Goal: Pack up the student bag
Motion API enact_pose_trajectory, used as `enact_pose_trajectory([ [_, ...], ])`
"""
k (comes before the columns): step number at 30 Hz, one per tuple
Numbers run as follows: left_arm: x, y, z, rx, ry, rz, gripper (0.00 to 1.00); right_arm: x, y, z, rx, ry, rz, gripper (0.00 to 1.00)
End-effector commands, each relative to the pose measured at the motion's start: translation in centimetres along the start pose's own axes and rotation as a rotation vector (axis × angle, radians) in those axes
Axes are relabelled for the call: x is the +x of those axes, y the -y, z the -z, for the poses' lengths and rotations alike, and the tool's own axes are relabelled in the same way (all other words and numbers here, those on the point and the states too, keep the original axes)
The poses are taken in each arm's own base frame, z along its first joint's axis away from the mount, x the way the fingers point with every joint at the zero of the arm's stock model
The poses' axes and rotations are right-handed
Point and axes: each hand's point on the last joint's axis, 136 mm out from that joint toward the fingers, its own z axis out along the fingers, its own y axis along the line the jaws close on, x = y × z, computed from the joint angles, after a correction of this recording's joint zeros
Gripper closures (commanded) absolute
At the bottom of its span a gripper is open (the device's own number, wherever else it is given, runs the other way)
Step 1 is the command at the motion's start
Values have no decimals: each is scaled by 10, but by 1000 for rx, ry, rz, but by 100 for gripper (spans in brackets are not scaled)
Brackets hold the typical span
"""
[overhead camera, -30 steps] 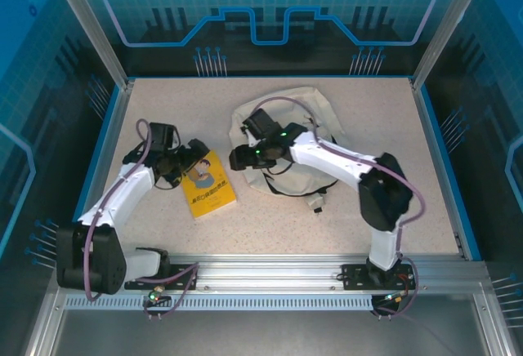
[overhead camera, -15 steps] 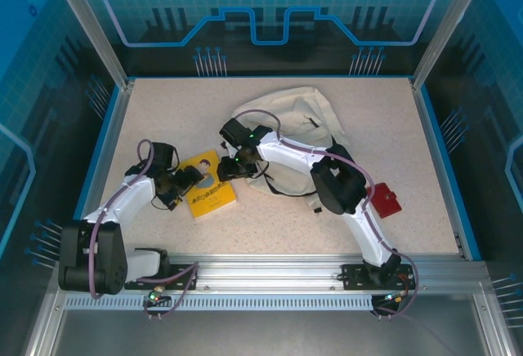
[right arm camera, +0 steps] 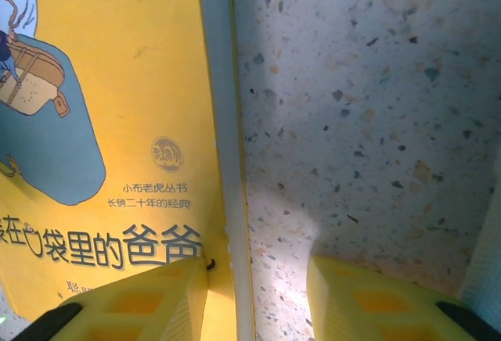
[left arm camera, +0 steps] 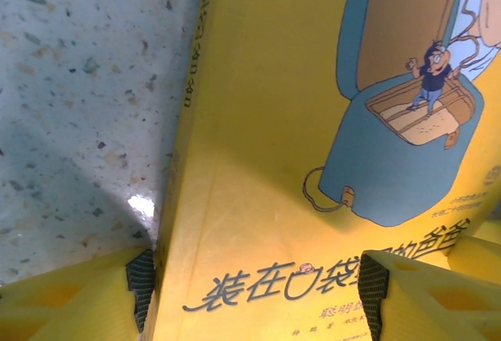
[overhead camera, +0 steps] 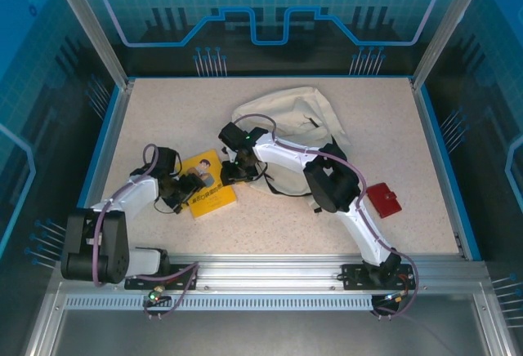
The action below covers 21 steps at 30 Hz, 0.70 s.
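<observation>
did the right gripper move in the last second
Yes. The right gripper has come off the left edge of the bag, nearer and slightly left, and now straddles the right edge of the yellow book.

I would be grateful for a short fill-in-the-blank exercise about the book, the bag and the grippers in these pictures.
1. The book on the table has a ___ cover.
2. In the top view, the book lies to the ___ of the student bag.
3. The small flat object on the table's right side is ___.
4. The left gripper and right gripper each straddle an edge of the ___.
Missing words: yellow, left, red, book.
</observation>
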Motion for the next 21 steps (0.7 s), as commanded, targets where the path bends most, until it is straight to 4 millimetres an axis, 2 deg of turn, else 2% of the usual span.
enact_pose_trajectory([
  [1,7,6,-6,48,-57,-17,30,17,7,-16,44,-68,-2,62],
  [4,8,11,-8,72,-76,-23,30,19,8,-19,43,-79,-7,62],
  [7,8,24,-2,132,-80,-50,31,21,9,-22,41,-92,-12,62],
  [11,0,48,16,220,-35,-110,31,24,11,-26,35,-110,-22,63],
  [16,3,82,43,388,-25,-170,32,22,11,-25,27,-110,-38,63],
  [21,5,98,62,490,5,-193,35,21,14,-24,25,-106,-48,64],
])
